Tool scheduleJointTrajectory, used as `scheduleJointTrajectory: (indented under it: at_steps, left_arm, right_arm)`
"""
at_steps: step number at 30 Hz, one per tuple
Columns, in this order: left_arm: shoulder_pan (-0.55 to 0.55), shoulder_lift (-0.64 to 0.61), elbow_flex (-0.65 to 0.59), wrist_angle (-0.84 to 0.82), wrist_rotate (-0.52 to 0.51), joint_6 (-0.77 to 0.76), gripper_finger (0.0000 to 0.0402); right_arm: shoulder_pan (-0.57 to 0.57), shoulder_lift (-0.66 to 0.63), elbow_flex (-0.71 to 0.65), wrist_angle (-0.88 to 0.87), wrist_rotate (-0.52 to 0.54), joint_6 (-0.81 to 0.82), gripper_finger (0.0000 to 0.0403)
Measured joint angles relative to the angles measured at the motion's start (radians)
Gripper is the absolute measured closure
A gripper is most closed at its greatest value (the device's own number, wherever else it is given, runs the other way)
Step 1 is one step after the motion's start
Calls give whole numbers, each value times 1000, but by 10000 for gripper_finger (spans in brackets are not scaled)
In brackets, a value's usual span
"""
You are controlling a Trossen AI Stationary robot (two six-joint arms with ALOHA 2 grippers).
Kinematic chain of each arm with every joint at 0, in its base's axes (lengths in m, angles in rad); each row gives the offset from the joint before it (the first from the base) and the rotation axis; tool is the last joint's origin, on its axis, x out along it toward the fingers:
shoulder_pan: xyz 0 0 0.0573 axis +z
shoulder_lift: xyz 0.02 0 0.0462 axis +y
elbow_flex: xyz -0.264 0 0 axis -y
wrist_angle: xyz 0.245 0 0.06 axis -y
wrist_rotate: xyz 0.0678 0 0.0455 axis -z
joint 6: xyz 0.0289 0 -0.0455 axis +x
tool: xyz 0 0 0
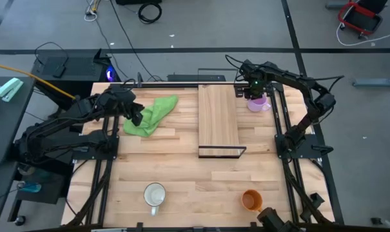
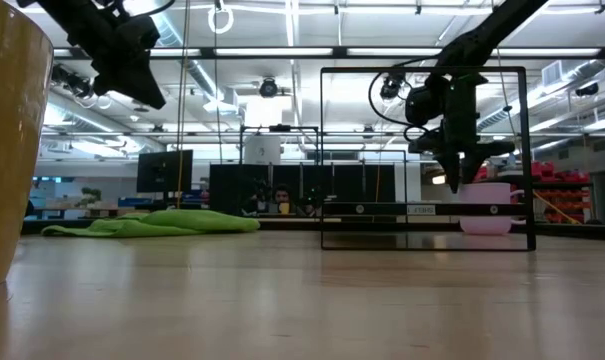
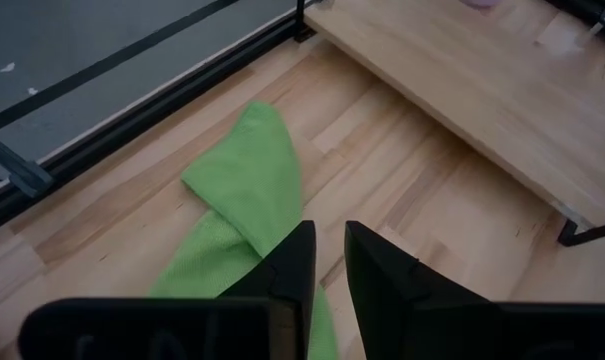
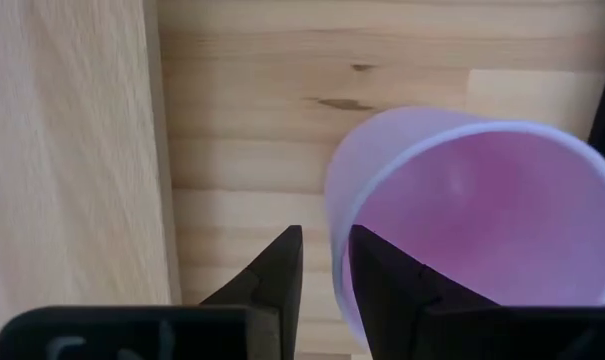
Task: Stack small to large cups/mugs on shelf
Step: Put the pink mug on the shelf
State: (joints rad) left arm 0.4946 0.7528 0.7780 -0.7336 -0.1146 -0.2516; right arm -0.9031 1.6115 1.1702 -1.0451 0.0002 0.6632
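Note:
The light purple mug (image 1: 259, 104) (image 2: 487, 212) stands upright on the tabletop by the far right corner, just right of the shelf (image 1: 218, 119) (image 4: 62, 150). My right gripper (image 1: 254, 92) (image 2: 452, 186) (image 4: 325, 250) comes down on the mug's shelf-side rim, open. The white mug (image 1: 155, 194) and the orange mug (image 1: 251, 200) stand on their bases near the table's near edge. My left gripper (image 1: 137, 116) (image 3: 329, 250) hangs open in the air above the green cloth, touching nothing. My right gripper has the purple mug's wall at the rim (image 4: 334, 235), on the side facing the shelf, between its open fingers, one finger (image 4: 387, 285) inside the mug and the other outside. The fingers come from above, pointing down. The mug stays upright with its base on the tabletop.
A crumpled green cloth (image 1: 149, 115) (image 3: 247, 185) lies left of the shelf, under my left gripper. Black frame rails run along the table's left and right sides (image 1: 282, 125). The shelf's plank top is bare. Open tabletop lies between the shelf and the two near mugs.

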Motion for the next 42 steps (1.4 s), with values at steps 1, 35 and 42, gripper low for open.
scheduleJointTrajectory:
  at_steps: [1, 35, 42]
  left_arm:
    - [0, 0, 0, -1, 0, 0, 333]
    - [0, 0, 0, 0, -1, -26, 353]
    - [0, 0, 0, 1, -1, -33, 356]
  right_arm:
    - [0, 0, 0, 0, 3, 0, 310]
    - [69, -100, 75, -97, 54, -129, 399]
    - [118, -159, 249, -283, 106, -208, 399]
